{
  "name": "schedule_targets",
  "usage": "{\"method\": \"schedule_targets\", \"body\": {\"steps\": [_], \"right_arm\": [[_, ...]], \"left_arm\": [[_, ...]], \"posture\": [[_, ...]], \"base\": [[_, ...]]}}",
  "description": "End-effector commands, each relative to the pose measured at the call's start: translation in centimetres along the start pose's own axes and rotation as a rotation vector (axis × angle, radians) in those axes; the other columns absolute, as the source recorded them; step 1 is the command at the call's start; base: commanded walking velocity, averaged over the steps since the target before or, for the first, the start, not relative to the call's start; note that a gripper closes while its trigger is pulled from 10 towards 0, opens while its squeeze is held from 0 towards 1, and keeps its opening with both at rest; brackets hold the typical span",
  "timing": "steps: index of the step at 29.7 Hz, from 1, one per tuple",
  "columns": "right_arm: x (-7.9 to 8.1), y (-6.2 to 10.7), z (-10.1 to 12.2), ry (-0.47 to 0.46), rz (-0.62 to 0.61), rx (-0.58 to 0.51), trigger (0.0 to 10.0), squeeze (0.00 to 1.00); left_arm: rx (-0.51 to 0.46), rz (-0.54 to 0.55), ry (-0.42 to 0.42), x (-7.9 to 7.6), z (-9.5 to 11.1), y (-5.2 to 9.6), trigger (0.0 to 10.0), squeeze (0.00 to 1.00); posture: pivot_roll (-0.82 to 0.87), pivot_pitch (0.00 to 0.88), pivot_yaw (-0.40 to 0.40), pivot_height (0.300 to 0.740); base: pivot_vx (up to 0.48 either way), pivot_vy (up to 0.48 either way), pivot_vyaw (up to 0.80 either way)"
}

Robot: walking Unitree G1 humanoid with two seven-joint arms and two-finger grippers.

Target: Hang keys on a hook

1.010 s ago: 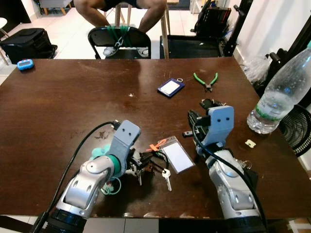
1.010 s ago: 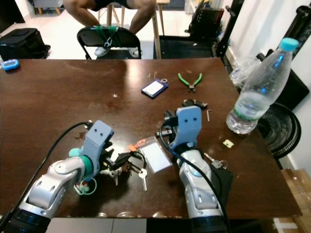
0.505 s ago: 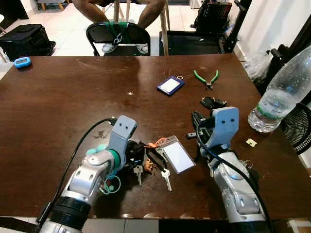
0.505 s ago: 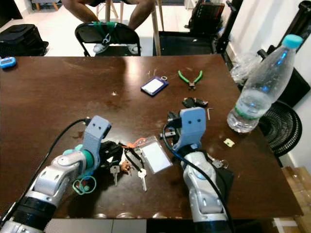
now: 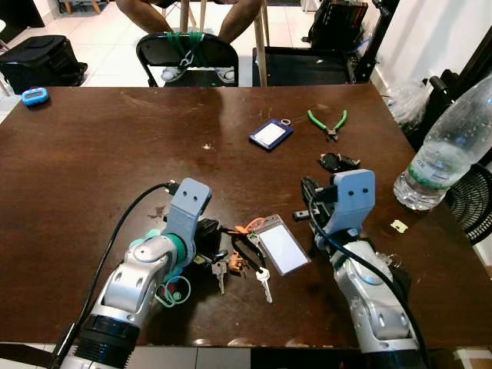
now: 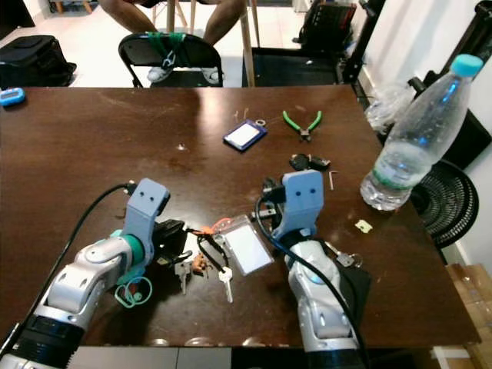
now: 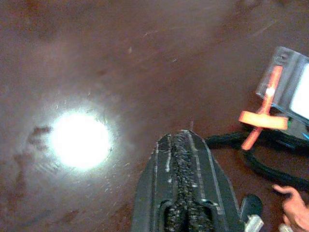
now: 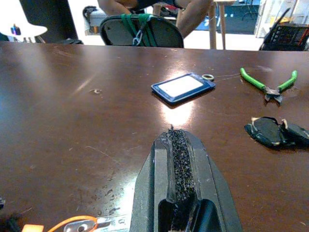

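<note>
Left gripper (image 5: 206,234): clenched, empty, left of keys (image 5: 234,261) | Right gripper (image 5: 309,201): clenched, empty, right of keys | Table (image 5: 100,146)

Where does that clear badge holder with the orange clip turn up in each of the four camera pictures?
Left eye view: clear badge holder, on the table between the two arms.
Right eye view: same spot, near the keys.
Left wrist view: at the edge, its orange clip showing.
Right wrist view: only a corner, at the bottom edge.
Shared landmark: the orange clip.
</note>
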State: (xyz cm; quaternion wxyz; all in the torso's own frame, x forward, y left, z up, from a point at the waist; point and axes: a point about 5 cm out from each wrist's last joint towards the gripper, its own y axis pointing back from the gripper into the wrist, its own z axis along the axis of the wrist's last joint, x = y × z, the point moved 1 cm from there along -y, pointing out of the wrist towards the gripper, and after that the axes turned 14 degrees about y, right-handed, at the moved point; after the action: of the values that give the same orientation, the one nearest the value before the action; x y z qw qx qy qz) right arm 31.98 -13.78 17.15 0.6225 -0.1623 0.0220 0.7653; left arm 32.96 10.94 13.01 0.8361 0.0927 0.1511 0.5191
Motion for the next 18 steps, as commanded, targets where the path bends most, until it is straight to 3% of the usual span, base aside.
{"method": "schedule_targets", "body": {"steps": [1,2,3,8,10,17,18], "right_arm": [[0.3,0.1,0.1,-0.008,0.012,-0.001,10.0,0.00],[0.3,0.1,0.1,-0.008,0.012,-0.001,10.0,0.00],[0.3,0.1,0.1,-0.008,0.011,0.001,10.0,0.00],[0.3,0.0,0.1,-0.007,0.012,0.001,10.0,0.00],[0.2,0.0,0.2,-0.006,0.012,-0.001,10.0,0.00],[0.0,0.2,0.1,-0.003,0.005,0.003,10.0,0.00],[0.0,0.2,0.2,-0.003,0.004,0.003,10.0,0.00]], "left_arm": [[0.003,0.001,-0.027,-0.1,-0.3,0.2,8.5,0.00],[0.003,0.001,-0.027,-0.1,-0.3,0.2,8.5,0.00],[-0.022,-0.032,-0.065,-1.0,0.2,0.7,10.0,1.00],[-0.032,-0.111,-0.078,-2.8,0.2,0.8,10.0,1.00],[-0.029,-0.144,-0.065,-3.6,0.4,0.0,10.0,1.00],[-0.024,-0.119,-0.068,-3.2,0.9,-1.1,10.0,1.00],[-0.009,-0.095,-0.066,-2.6,0.7,-1.5,10.0,0.00]], "posture": [[-0.14,0.126,0.101,0.740],[-0.14,0.126,0.101,0.740],[-0.13,0.128,0.098,0.740],[-0.13,0.126,0.098,0.740],[-0.14,0.125,0.100,0.740],[-0.15,0.129,0.104,0.740],[-0.15,0.133,0.105,0.740]], "base": [[0.000,0.000,0.00],[0.000,0.000,0.00],[0.000,0.000,0.00],[0.000,0.000,0.00],[0.000,0.000,0.00],[0.000,0.000,0.00],[0.000,0.000,0.00]]}}
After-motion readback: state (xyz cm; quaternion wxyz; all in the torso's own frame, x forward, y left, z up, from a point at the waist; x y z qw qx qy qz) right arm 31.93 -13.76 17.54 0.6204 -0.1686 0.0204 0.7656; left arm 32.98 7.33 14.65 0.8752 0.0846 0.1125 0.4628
